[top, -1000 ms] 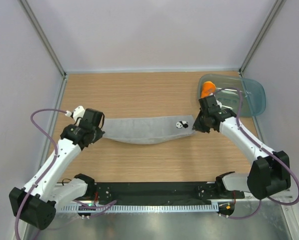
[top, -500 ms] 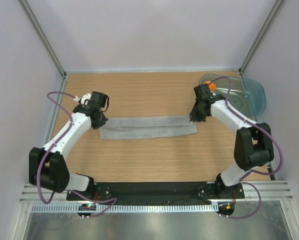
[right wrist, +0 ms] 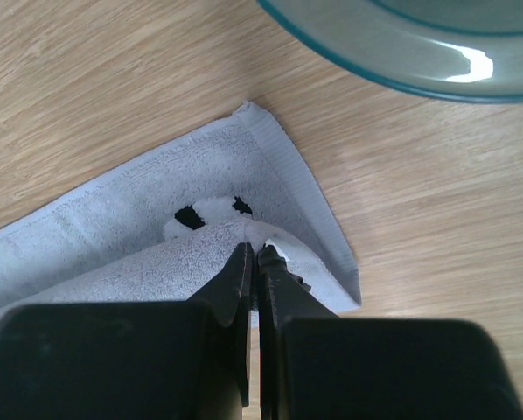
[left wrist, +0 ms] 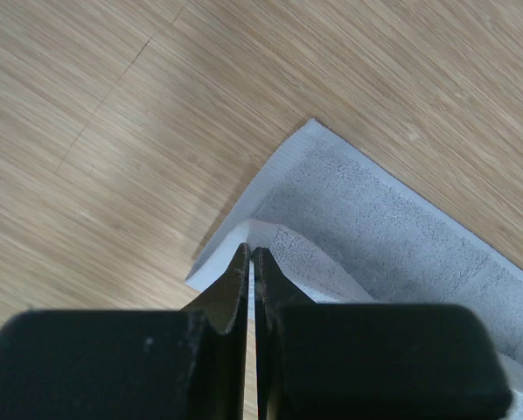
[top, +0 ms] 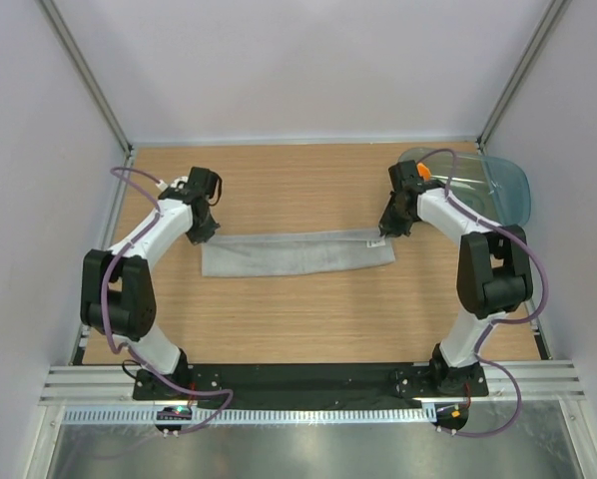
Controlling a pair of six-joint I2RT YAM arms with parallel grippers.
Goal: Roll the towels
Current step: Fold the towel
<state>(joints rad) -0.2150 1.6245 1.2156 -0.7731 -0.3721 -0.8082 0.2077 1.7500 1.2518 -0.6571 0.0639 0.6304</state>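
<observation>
The light grey towel lies as a long strip folded lengthwise across the middle of the table. My left gripper is shut on a raised fold at its left end; in the left wrist view the closed tips pinch the grey towel. My right gripper is shut on the right end; the right wrist view shows the tips pinching the towel by a black-and-white patch. The orange towel shows as a small bit in the tub, mostly hidden behind my right arm.
A translucent blue-green tub stands at the far right corner; its rim is close beyond the right gripper. Walls with metal posts enclose the table on three sides. A black rail with both arm bases runs along the near edge.
Both grippers have moved away from the bases toward the far side, carrying the towel's edge over it. The towel went from a wide sagging band to a narrower folded strip.
</observation>
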